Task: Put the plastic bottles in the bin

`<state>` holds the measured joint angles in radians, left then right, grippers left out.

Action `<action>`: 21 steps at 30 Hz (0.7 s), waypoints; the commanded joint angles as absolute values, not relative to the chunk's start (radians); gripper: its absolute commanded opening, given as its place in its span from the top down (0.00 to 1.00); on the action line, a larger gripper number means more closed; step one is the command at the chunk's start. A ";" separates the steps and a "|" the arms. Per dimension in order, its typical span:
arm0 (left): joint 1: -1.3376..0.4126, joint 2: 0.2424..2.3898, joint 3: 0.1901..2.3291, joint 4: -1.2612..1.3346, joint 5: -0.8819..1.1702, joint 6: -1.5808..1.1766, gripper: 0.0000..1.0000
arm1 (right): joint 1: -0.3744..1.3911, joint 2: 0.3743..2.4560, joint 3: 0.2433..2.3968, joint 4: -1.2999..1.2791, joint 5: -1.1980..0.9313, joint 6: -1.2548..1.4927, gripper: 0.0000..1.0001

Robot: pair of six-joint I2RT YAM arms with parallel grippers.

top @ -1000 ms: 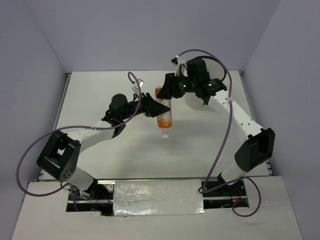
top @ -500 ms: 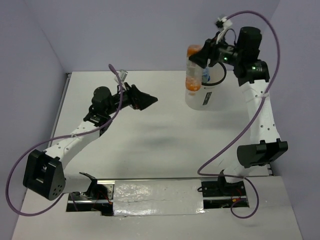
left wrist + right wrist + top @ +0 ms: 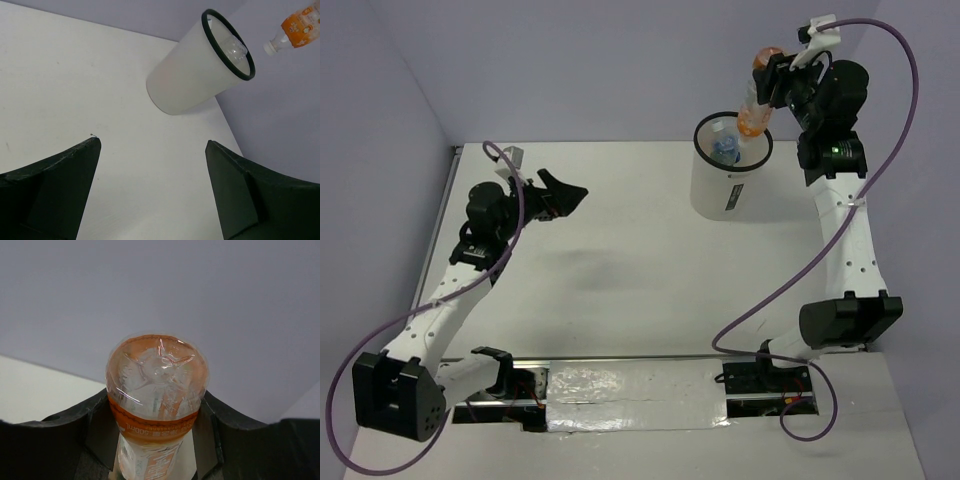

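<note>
Orange plastic bottle, clamped cap-down in the right gripper, hangs over the 1 o'clock rim of the white cylindrical bin; left gripper gapes empty.

Top: high, far. Left wrist: low, oblique, shares bin. Right wrist: close-up.

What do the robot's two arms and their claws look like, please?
Both the left arm and right arm have white links with black joint housings and a loose purple cable looping alongside. A small green light glows on the right arm. The left claw and right claw have black, wedge-shaped fingers.
</note>
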<state>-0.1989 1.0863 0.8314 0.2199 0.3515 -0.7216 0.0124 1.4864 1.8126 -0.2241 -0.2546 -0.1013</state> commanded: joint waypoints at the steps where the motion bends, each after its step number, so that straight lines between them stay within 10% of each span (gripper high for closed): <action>1: -0.163 1.043 0.822 0.198 0.305 -0.684 0.01 | 0.009 1.512 1.821 -0.045 -0.089 -0.130 0.83; 15: -0.107 0.894 0.695 0.155 0.146 -0.781 0.01 | 0.009 1.632 1.704 0.041 -0.028 -0.226 0.58; 21: -0.095 0.835 0.673 0.153 0.100 -0.779 0.01 | 0.009 1.660 1.707 -0.067 -0.148 -0.176 0.00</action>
